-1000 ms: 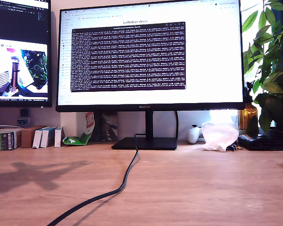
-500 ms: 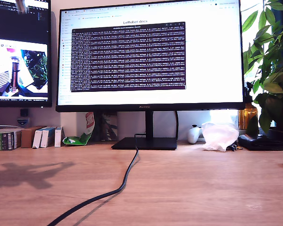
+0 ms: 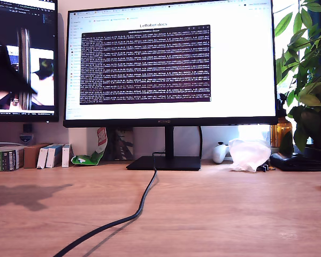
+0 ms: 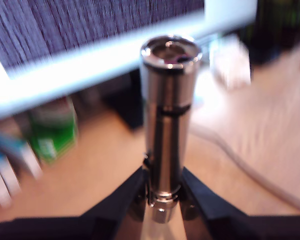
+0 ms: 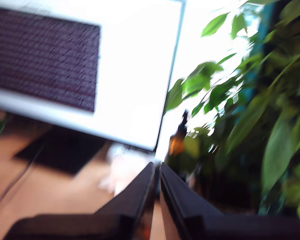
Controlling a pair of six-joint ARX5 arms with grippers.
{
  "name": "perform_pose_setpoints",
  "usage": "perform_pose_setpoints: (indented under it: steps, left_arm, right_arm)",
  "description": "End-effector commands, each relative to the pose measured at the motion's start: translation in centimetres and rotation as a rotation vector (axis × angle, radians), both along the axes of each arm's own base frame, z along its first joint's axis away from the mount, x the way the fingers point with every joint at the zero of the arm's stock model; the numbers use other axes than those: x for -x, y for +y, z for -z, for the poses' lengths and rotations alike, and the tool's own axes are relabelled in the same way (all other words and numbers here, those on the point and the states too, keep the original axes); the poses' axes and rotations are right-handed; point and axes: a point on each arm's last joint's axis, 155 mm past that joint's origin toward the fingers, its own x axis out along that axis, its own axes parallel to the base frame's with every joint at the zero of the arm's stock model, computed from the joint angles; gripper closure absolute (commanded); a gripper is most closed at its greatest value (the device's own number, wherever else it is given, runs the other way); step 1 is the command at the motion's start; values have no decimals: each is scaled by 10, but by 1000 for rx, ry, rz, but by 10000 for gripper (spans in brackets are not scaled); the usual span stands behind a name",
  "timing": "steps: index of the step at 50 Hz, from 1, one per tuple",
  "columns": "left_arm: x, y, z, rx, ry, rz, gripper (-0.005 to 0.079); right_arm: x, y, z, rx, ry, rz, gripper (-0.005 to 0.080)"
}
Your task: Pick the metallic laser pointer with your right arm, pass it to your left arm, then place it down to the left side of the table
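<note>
The metallic laser pointer (image 4: pixel 167 100) stands upright in the first wrist view, a shiny silver cylinder with ringed segments. My first gripper (image 4: pixel 162 182) is shut on its lower end, one black finger on each side. My second gripper (image 5: pixel 158 172) is shut with nothing between its fingers, and it faces the monitor's edge and the plant. In the exterior view the pointer shows blurred in front of the left monitor. A dark blurred arm (image 3: pixel 5 69) shows at that view's upper left, above the table (image 3: pixel 230 214). Neither wrist view shows which arm this is.
A black cable (image 3: pixel 142 206) runs from the monitor stand (image 3: pixel 165 162) toward the table's front edge. Small boxes (image 3: pixel 21 156) and a green packet (image 3: pixel 88 158) line the back on the exterior view's left. A white crumpled wrap (image 3: pixel 250 154) and a leafy plant (image 3: pixel 310 80) are on its right.
A dark blurred arm has come into the exterior view's upper left, where none showed before. Its shadow on the table has slid toward that view's left edge.
</note>
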Motion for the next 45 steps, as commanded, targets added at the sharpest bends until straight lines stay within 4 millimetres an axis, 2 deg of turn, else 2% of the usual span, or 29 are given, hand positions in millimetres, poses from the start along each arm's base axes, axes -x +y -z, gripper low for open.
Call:
perform_pose_setpoints:
  steps: [1,9,17,30,45]
  left_arm:
    - [-10,3,-3,-16,35,-9,766]
    - [-20,9,7,-51,227,-37,766]
    - [-30,20,22,-110,406,-82,766]
    - [-27,22,66,-140,713,-74,766]
    - [-8,19,110,-121,1003,-48,766]
  right_arm:
    - [1,0,20,6,42,-1,763]
    - [11,-1,23,6,32,-1,763]
    - [12,-1,22,4,27,-2,763]
    - [12,3,21,23,22,-27,764]
    - [12,4,21,27,23,-31,763]
